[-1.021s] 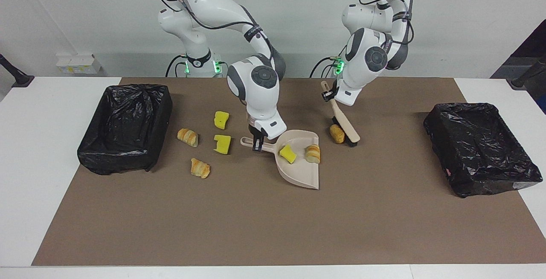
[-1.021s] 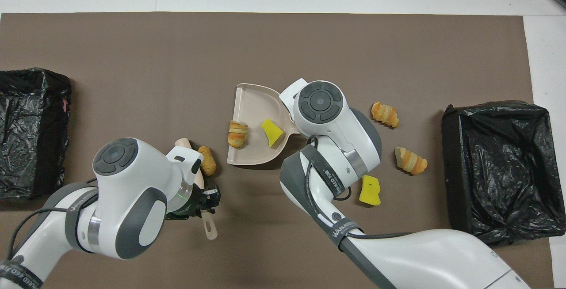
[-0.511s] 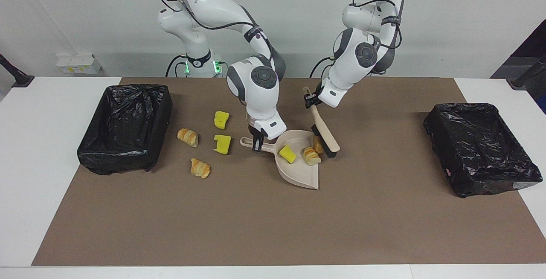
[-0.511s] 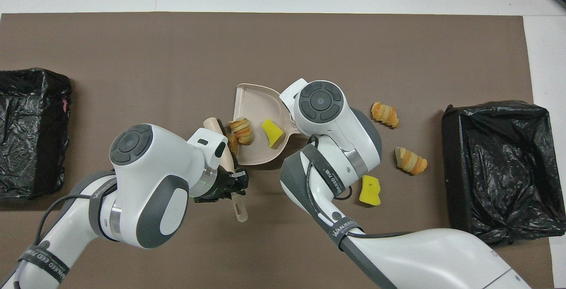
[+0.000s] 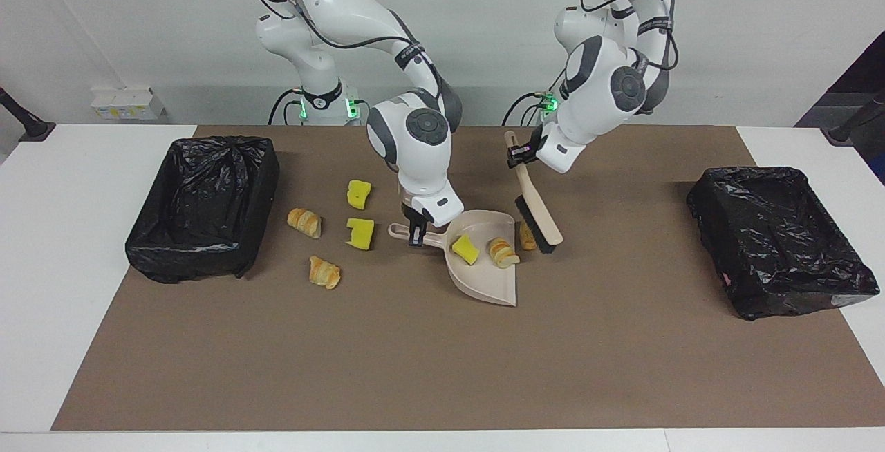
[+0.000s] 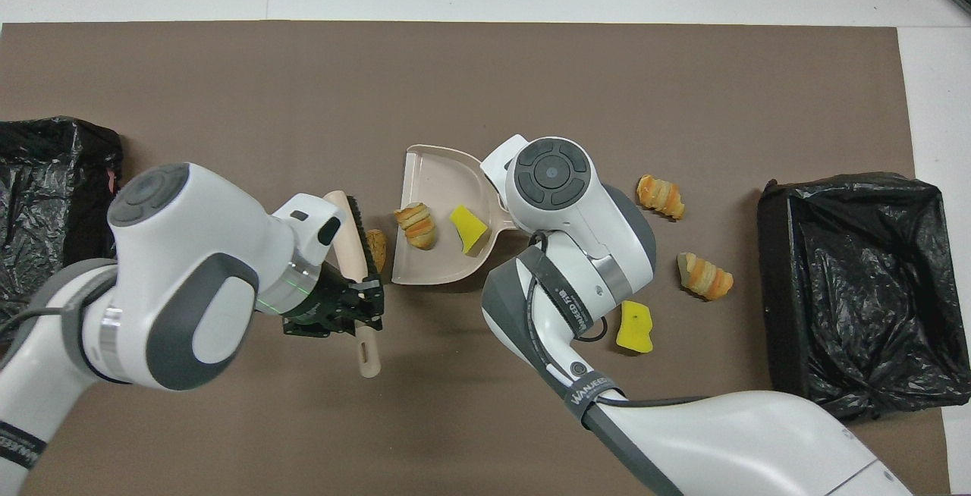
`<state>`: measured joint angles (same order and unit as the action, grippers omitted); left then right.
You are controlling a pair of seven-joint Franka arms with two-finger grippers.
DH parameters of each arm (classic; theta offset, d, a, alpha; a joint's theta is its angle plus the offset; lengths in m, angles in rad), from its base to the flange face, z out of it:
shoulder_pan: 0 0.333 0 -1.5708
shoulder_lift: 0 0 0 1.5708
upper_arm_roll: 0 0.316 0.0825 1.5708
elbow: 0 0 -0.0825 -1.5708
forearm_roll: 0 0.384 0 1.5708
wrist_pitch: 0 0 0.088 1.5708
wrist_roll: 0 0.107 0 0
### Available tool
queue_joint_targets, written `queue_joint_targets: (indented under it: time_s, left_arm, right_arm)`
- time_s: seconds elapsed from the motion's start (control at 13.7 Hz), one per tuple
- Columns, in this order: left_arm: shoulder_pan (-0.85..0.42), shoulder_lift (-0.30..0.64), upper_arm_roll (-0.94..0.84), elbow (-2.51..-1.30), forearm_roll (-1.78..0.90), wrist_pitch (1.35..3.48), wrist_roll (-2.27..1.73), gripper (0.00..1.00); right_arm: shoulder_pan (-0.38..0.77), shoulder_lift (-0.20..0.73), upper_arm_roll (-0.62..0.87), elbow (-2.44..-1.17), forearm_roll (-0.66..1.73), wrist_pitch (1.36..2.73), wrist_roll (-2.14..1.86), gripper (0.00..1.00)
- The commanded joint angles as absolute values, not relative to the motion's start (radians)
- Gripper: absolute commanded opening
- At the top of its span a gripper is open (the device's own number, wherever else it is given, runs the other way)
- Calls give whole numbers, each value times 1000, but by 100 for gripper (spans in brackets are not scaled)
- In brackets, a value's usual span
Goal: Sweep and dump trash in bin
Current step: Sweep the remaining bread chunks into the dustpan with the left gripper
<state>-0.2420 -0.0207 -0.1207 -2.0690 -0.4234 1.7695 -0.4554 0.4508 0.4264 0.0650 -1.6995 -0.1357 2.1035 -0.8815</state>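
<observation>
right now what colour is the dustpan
Pale beige-pink dustpan, clearest in the overhead view.

This was a robotics lab, not a home. Two white robot arms [image 5: 415, 127] stood mounted at the table's [image 5: 62, 245] twelve o'clock edge in the facing view, cables trailing and green lights glowing at their bases. A brown mat [image 5: 442, 355] covered the white tabletop, with a black-lined bin [image 5: 204, 206] at nine o'clock and another [image 5: 781, 241] at three, before a bare white wall [image 5: 747, 30].

Yellow and tan trash [image 5: 359, 233]: two pieces in dustpan [image 5: 489, 285]; others scattered beside.
</observation>
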Motion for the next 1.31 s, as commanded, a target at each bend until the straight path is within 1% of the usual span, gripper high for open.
queue_joint_targets:
  time_s: [0.0,0.22,0.44,0.66,0.8,1.02,1.24]
  left_arm:
    - [-169,-46,-124,-2098,-347,1666,-362,0]
    - [-186,-51,-129,-2201,-321,1707,-362,0]
    - [-274,-32,-130,-2244,-324,1834,-336,0]
    - [-348,15,-133,-2244,-374,1969,-334,0]
    - [-376,38,-133,-2212,-443,2026,-334,0]
    - [-390,74,-137,-2151,-494,2039,-334,0]
    - [-377,48,-130,-2145,-526,2017,-319,0]
  right_arm:
    - [434,425,72,-1712,-121,2132,-928,0]
    - [434,425,72,-1712,-123,2132,-930,0]
    - [434,425,72,-1712,-123,2132,-931,0]
    - [433,425,72,-1712,-121,2132,-934,0]
    - [431,425,72,-1712,-121,2132,-934,0]
    - [431,425,72,-1712,-121,2132,-933,0]
    - [430,425,72,-1712,-121,2132,-933,0]
